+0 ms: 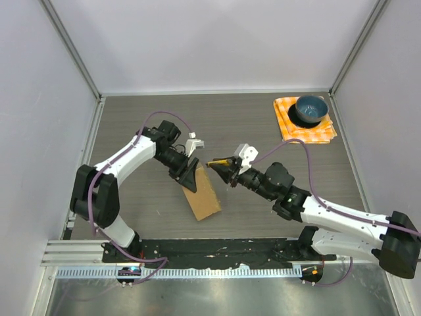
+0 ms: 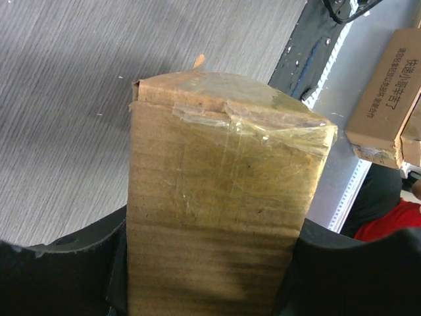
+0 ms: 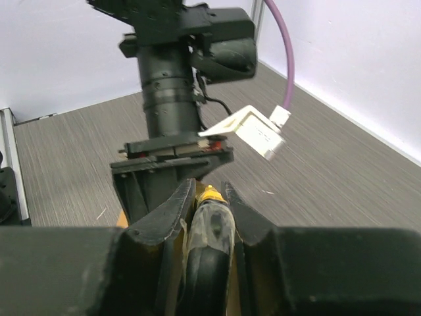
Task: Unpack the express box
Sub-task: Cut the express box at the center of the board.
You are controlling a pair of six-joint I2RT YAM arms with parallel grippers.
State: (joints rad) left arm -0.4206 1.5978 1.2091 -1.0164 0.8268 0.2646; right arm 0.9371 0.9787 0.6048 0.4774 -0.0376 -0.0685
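The express box (image 1: pixel 205 195) is being grasped by the left gripper (image 1: pixel 190 176), a yellow-tipped tool (image 3: pixel 209 220) by the right gripper (image 1: pixel 222 164); a blue bowl (image 1: pixel 310 109) is being borne by the checked cloth (image 1: pixel 285 122) at the table's far-right corner.

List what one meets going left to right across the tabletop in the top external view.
express box, gripped by the left gripper → right gripper, shut on a yellow-tipped tool → blue bowl, standing on the orange checked cloth.

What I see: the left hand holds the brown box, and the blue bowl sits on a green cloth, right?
The cloth under the blue bowl is orange checked, not green; the top view shows it. The left hand does hold the brown box.
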